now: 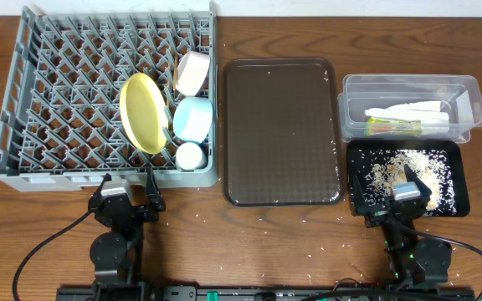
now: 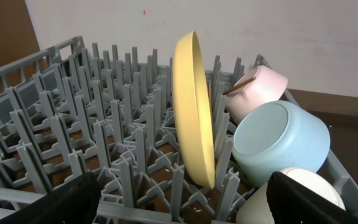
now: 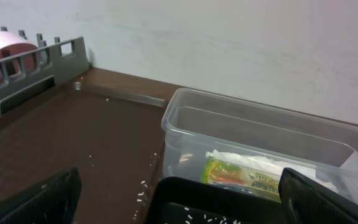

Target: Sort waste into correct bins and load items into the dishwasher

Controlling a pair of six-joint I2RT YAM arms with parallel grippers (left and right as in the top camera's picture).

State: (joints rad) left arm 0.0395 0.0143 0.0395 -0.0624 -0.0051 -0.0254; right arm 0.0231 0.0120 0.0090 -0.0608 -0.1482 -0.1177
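Both arms sit low at the near table edge, wrists aimed far. Left gripper (image 1: 130,186) is just near of the rack (image 1: 57,92), jaws wide, holding nothing. Right gripper (image 1: 398,196) is over the near rim of the black tray (image 1: 458,196), jaws wide, holding nothing. Yellow plate (image 1: 145,113) stands on edge between pegs in the rack's right part, long axis near-to-far. Napkin (image 1: 412,110) and wrapper (image 1: 396,125) lie in the clear tub (image 1: 408,84), both lengthwise left-right. Rice (image 1: 392,167) is scattered in the black tray
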